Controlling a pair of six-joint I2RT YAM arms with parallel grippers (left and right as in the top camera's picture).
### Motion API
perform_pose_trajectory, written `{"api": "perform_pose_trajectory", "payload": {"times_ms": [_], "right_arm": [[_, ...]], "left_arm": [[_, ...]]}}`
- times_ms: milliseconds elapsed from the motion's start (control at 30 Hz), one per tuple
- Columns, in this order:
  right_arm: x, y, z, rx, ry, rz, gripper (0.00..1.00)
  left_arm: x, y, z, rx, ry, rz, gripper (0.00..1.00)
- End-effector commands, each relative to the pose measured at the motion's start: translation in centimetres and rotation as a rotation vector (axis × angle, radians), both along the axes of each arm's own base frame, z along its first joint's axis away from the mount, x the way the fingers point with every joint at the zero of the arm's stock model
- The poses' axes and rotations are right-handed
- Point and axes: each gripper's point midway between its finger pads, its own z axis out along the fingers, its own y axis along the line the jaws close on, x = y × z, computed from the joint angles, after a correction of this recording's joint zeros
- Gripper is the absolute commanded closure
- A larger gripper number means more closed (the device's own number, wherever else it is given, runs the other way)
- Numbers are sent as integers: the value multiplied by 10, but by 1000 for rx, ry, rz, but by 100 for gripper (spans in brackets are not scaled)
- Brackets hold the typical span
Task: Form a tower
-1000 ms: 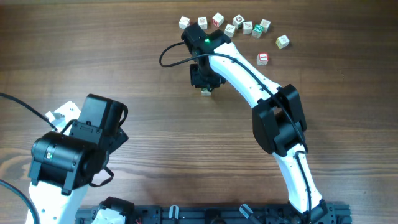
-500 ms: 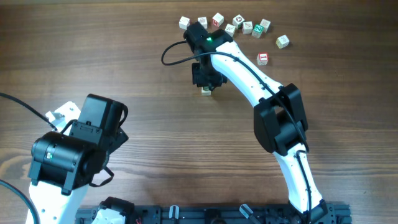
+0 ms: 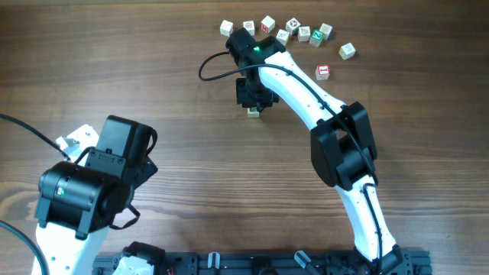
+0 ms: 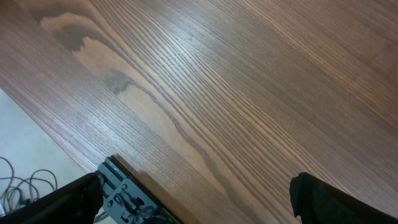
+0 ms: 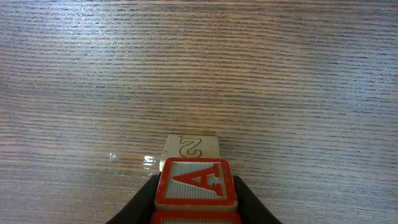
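Note:
My right gripper (image 5: pixel 196 208) is shut on a pale cube with a red letter A (image 5: pixel 196 182) on its side face. Just beyond it, lower down, the tower (image 5: pixel 191 147) shows only its pale side face, marked 2; the rest of it is hidden. From overhead the right gripper (image 3: pixel 253 98) hangs over the tower (image 3: pixel 253 112), with a sliver of that cube showing at its near edge. My left gripper (image 4: pixel 199 199) is open over bare wood at the table's front left, nothing between its fingers (image 4: pixel 323 199).
Several loose cubes lie in a row at the back of the table (image 3: pixel 304 33), with one apart at the right (image 3: pixel 348 50) and a red-faced one (image 3: pixel 322 72) nearer. The left arm (image 3: pixel 92 183) fills the front left. The table edge and a rail (image 4: pixel 127 193) run along the front.
The right gripper with its cube has edged slightly to the right over the tower. The left arm has not moved.

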Motion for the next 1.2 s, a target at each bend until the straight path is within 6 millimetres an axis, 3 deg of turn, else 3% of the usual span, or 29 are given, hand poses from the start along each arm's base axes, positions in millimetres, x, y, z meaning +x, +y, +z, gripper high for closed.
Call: {"api": "perform_pose_trajectory", "payload": {"times_ms": [0,1167], "right_arm": [[-2,-2,-14,-15,26,8,95],[3,2,31,-53,-113,-24,95]], "left_arm": [[-1,1,1,-6,-12,23,0],[-1,1,1,-6,-12,23,0]]}}
